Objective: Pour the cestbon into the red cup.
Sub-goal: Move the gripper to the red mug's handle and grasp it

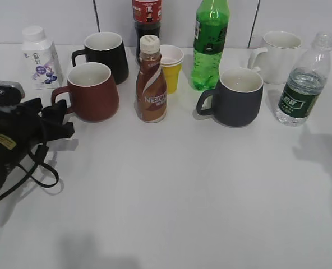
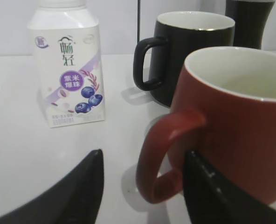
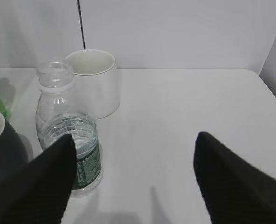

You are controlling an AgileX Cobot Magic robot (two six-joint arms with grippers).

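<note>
Water bottle [image 1: 302, 81]: stands upright at the far right of the white table [image 1: 183, 185], cap off, partly filled, dark green label facing forward; in the right wrist view [image 3: 68, 135] it sits just left of centre, in front of the left finger.
Red cup [image 1: 92, 91]: upright at the left, handle pointing left toward the left gripper; white inside, contents not readable.
Left gripper [image 2: 142, 186]: fingers spread apart, low at the table; the cup's handle [image 2: 163, 156] lies between them, the right finger close against it, contact unclear.
Right gripper [image 3: 133, 182]: fingers wide apart, holding nothing, well short of the bottle and to its right; not seen in the exterior view.
White mug [image 3: 93, 81]: just behind the bottle, to its left in the exterior view.
Black mug [image 1: 105, 56]: behind the red cup.
Dark grey mug [image 1: 236, 96]: between the coffee bottle and the water bottle.
Coffee bottle [image 1: 151, 81]: brown, just right of the red cup.
Green soda bottle [image 1: 210, 45]: back row, centre-right.
Yogurt carton [image 2: 69, 70]: far left, close behind the red cup and to its left.
</note>
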